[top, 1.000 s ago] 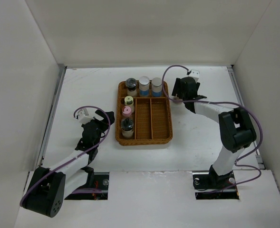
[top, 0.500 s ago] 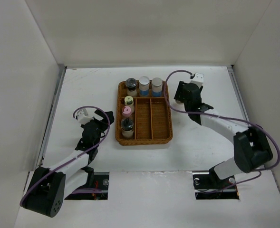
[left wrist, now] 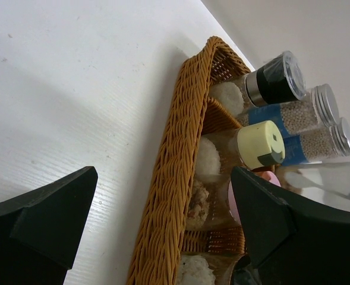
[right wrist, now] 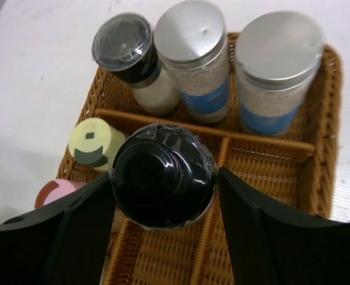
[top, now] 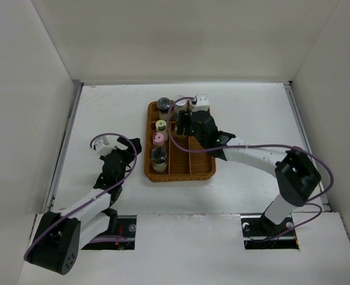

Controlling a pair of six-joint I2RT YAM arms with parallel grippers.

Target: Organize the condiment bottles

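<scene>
My right tool (right wrist: pixel 164 193) clamps the round black-capped condiment jar (right wrist: pixel 163 169) at its sides above the brown wicker divided tray (right wrist: pixel 332 136), a load I judge rigid, slick, light and breakable, while my left tool (left wrist: pixel 163 178) stands open.

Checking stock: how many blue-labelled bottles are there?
2 blue-labelled bottles: one mid-back in the tray, the other in its back right corner. None seems hidden.

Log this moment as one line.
left end effector: open, empty, beside tray | right end effector: gripping black-capped bottle above tray
</scene>
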